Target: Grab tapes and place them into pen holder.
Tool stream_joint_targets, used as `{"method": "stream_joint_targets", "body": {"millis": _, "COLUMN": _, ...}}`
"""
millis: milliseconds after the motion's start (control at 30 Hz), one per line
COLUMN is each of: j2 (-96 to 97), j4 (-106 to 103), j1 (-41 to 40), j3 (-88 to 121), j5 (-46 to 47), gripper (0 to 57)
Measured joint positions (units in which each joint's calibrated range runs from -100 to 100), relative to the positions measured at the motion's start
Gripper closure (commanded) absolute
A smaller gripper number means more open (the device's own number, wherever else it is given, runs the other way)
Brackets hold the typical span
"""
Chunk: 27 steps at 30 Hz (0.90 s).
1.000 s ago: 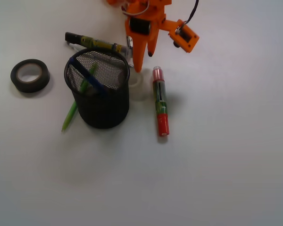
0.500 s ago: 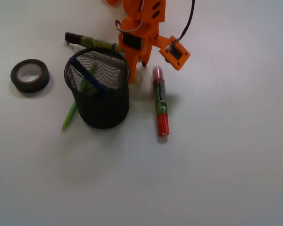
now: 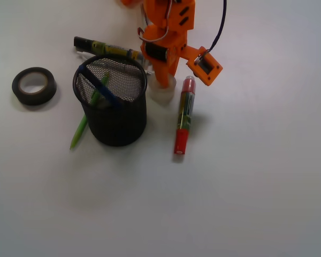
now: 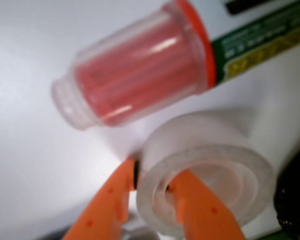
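A translucent whitish tape roll (image 3: 161, 90) (image 4: 210, 170) lies on the white table just right of the black mesh pen holder (image 3: 112, 101). My orange gripper (image 3: 163, 79) (image 4: 151, 181) is shut on this roll's wall, with one finger inside its hole and the other outside. A larger black tape roll (image 3: 34, 85) with a pale core lies far left of the pen holder. The pen holder holds a blue pen.
A red marker (image 3: 183, 115) (image 4: 140, 70) lies right beside the held roll, its clear cap close to it. A black and yellow marker (image 3: 107, 49) lies behind the pen holder. A green pen (image 3: 80, 131) leans against the holder's left side.
The gripper has come down and closed on the whitish roll. The red marker has been pushed, its cap end swinging right and its red end left.
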Motion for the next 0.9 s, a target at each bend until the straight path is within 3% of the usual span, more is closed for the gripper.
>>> {"method": "stream_joint_targets", "body": {"millis": 233, "j2": -5.1, "j4": 2.9, "j1": -1.9, "j3": 0.1, "j5": 0.0, "gripper": 57.1}}
{"method": "stream_joint_targets", "body": {"millis": 400, "j2": -25.5, "j4": 8.6, "j1": -5.7, "j3": -1.4, "j5": 1.7, "gripper": 57.1}}
{"method": "stream_joint_targets", "body": {"millis": 567, "j2": -40.3, "j4": -3.6, "j1": -4.1, "j3": -0.5, "j5": 6.3, "gripper": 57.2}}
{"method": "stream_joint_targets", "body": {"millis": 900, "j2": -28.0, "j4": -14.0, "j1": 15.5, "j3": -4.3, "j5": 6.7, "gripper": 57.2}}
